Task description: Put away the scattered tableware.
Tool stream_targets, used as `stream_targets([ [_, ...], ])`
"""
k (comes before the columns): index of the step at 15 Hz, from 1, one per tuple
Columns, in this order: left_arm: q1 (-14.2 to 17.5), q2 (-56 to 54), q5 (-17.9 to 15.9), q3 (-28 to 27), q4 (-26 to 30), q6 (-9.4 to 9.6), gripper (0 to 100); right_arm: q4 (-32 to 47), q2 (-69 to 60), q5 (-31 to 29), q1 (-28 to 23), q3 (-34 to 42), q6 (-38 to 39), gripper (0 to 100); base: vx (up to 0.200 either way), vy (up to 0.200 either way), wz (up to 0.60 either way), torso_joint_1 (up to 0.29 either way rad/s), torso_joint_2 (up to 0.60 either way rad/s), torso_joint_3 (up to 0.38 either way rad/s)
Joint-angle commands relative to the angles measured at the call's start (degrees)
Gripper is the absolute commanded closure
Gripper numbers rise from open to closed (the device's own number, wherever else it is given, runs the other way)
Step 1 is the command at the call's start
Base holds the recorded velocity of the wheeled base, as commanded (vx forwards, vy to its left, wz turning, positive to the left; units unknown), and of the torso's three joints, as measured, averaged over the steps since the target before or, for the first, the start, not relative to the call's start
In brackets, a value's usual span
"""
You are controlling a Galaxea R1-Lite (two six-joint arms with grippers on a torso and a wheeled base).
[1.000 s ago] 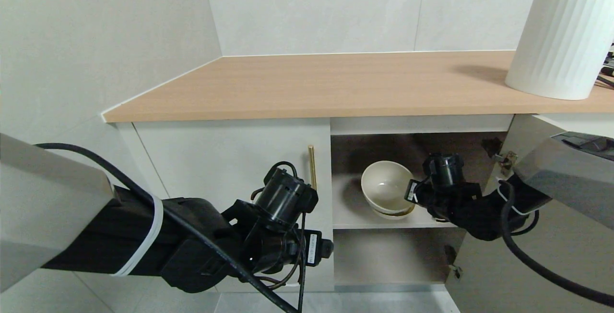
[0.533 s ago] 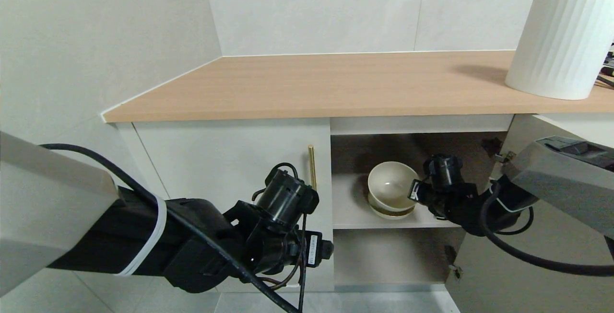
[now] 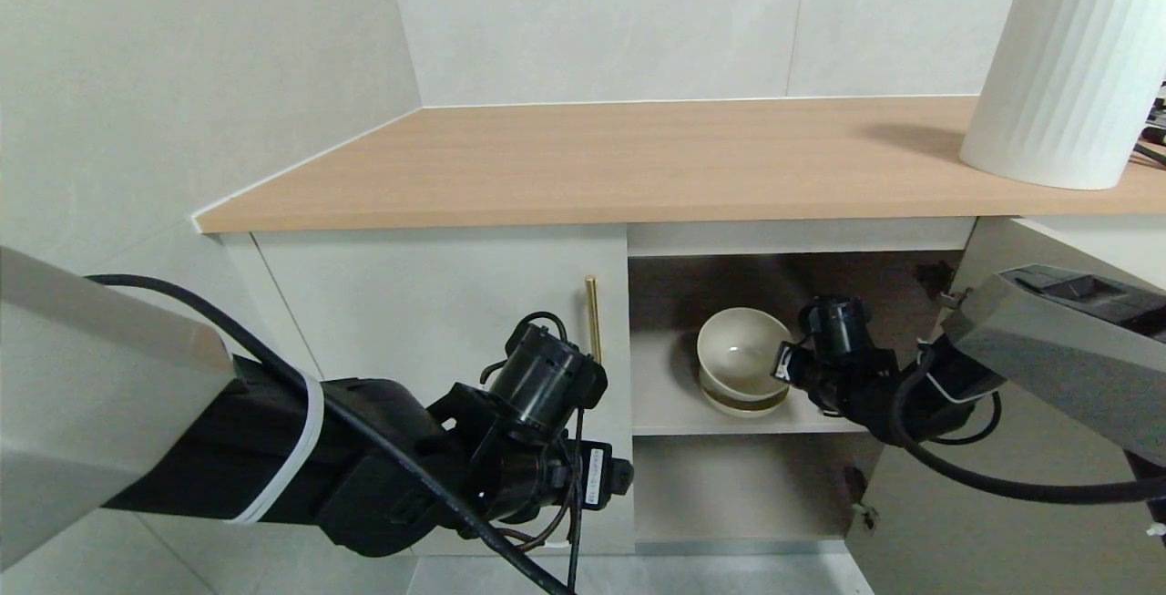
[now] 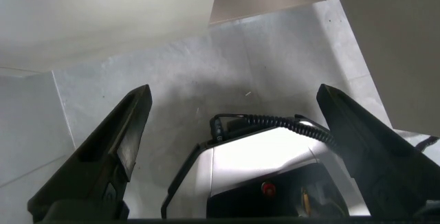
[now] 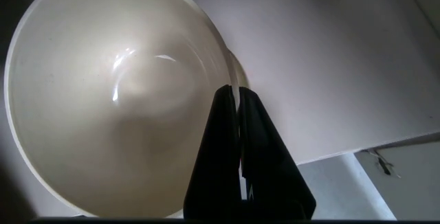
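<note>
Since a second ago the bowl [image 3: 738, 353] [image 5: 103, 100] has gone a little to the right and farther into the open cabinet, and it now looks less tipped toward the camera. It is still held tilted over the middle shelf [image 3: 665, 394], just above a second dish with a dark rim [image 3: 742, 405]. The right gripper [image 3: 785, 367] [image 5: 237, 95] has gone in with it, its fingers pinching the bowl's right rim. The left gripper [image 4: 234, 93] has hardly shifted; it hangs low in front of the closed left door, near the brass handle [image 3: 592, 317], with its fingers spread wide over the floor. A white label [image 3: 592, 477] on the left wrist carries print too small to read, as does one [image 3: 781, 363] on the right gripper.
</note>
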Motion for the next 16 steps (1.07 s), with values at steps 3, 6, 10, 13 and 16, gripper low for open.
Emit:
stream_targets([
  [3,0.0,0.2,0.0,0.0,-0.1,-0.03,0,0.7,0.6,0.0,0.1,-0.4,0.0,100,0.000,0.000,0.00,0.000,0.00,0.000],
  [6,0.0,0.1,0.0,0.0,-0.1,-0.03,0,0.7,1.1,0.0,0.1,-0.4,-0.1,100,0.000,0.000,0.00,0.000,0.00,0.000],
  [10,0.0,0.0,0.0,0.0,-0.1,-0.03,0,0.7,1.3,-0.1,0.1,-0.4,-0.3,100,0.000,0.000,0.00,0.000,0.00,0.000],
  [13,0.0,0.0,0.0,0.0,-0.1,-0.03,0,0.8,1.3,-0.1,0.2,-0.4,-0.3,100,0.000,0.000,0.00,0.000,0.00,0.000],
  [16,0.0,0.1,0.0,-0.1,-0.1,-0.03,0,0.9,1.3,-0.1,0.2,-0.3,-0.4,0,0.000,0.000,0.00,0.000,0.00,0.000],
])
